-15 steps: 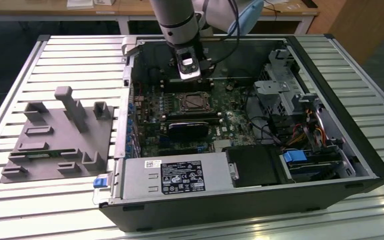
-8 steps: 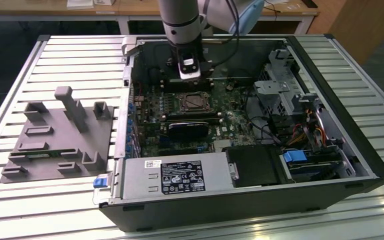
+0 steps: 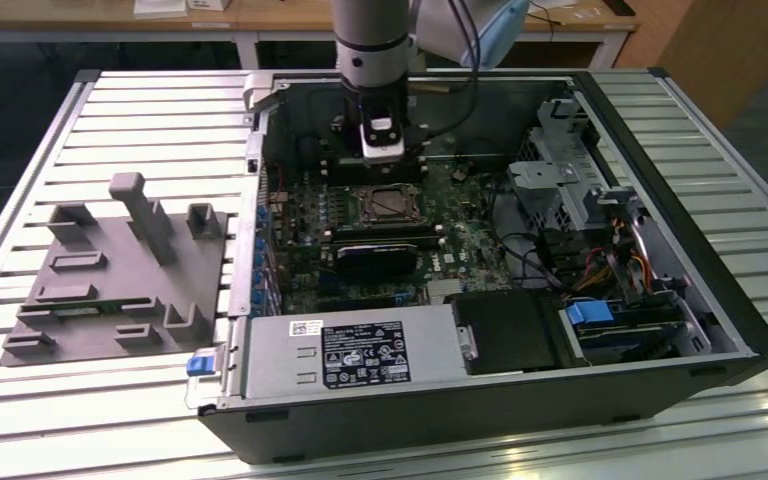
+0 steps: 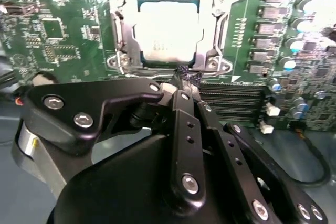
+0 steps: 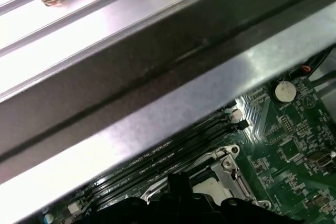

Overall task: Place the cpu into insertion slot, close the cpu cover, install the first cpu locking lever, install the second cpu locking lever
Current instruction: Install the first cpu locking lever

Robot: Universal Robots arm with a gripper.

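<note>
Silvery-grey square cpu (image 4: pixel 167 32) sits seated in the shiny-rimmed insertion slot (image 4: pixel 119 35) under the thin metal cpu cover (image 4: pixel 206 35); black gripper (image 4: pixel 185 77), jaws clenched empty at the frame's edge, wants a slow, square press.

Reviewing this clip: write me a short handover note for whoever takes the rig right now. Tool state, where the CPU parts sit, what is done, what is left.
Tool: fingers closed together, holding nothing visible, tips at the edge of the insertion slot beside the memory slots.
Parts: the cpu lies flat in the slot; the cpu cover is down, framing the chip.
Done: chip placed, cover closed.
Left: both locking levers; their state cannot be made out.
Scene: the open computer case lies on the slatted table, arm reaching in from above.
</note>
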